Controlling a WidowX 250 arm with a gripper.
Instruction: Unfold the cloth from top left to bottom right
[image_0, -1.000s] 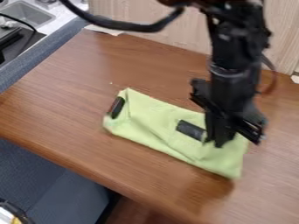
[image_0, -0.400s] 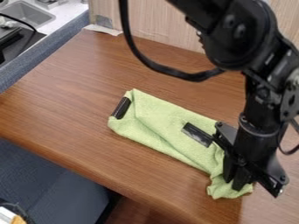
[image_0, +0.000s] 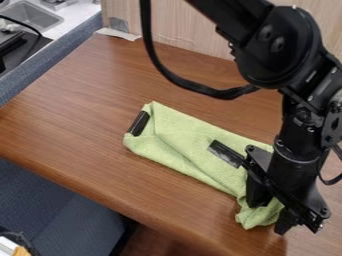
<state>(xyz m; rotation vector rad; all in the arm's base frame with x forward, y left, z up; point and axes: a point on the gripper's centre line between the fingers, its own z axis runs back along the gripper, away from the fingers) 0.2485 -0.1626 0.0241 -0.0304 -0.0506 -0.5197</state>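
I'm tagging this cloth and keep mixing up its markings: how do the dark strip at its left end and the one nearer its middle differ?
The left strip sits at the cloth's edge; the middle strip lies farther in. The left strip slants up to the right, the middle strip down to the right. The claw is far from the left strip, nearer the middle strip. Both are dark and elongated.

Bright, soft, diffuse indoor light.

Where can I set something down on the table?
The table is bare between the cloth and blue partition, and between cloth and wall, partly under the cable. It's crowded at right, around the gripper.
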